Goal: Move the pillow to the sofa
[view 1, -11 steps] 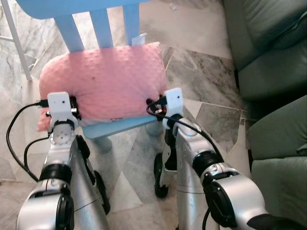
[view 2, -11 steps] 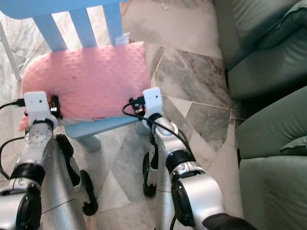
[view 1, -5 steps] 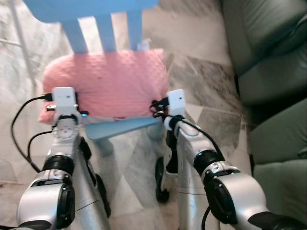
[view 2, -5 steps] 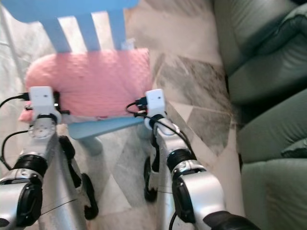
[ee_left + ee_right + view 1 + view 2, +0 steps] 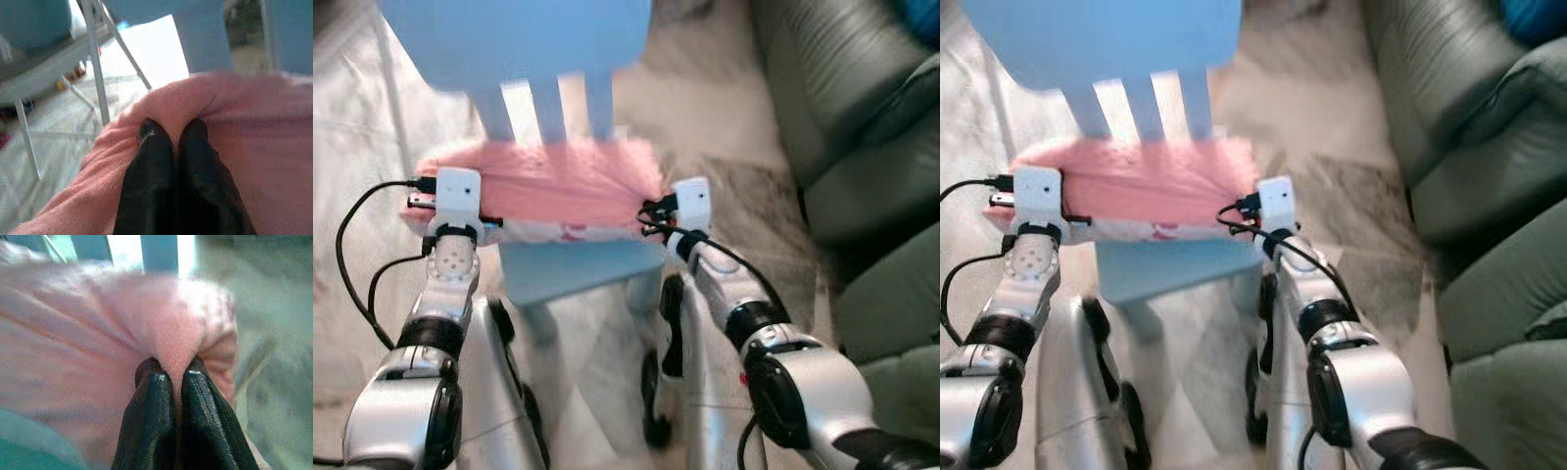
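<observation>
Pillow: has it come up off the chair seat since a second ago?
Yes. The pink pillow, pinched by both grippers, now hangs above the blue chair seat, whose front shows bare; earlier it lay on the seat.

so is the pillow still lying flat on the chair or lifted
Lifted. The pink pillow hangs stretched between the left gripper and right gripper, each pinching an end, above the blue chair seat.
</observation>
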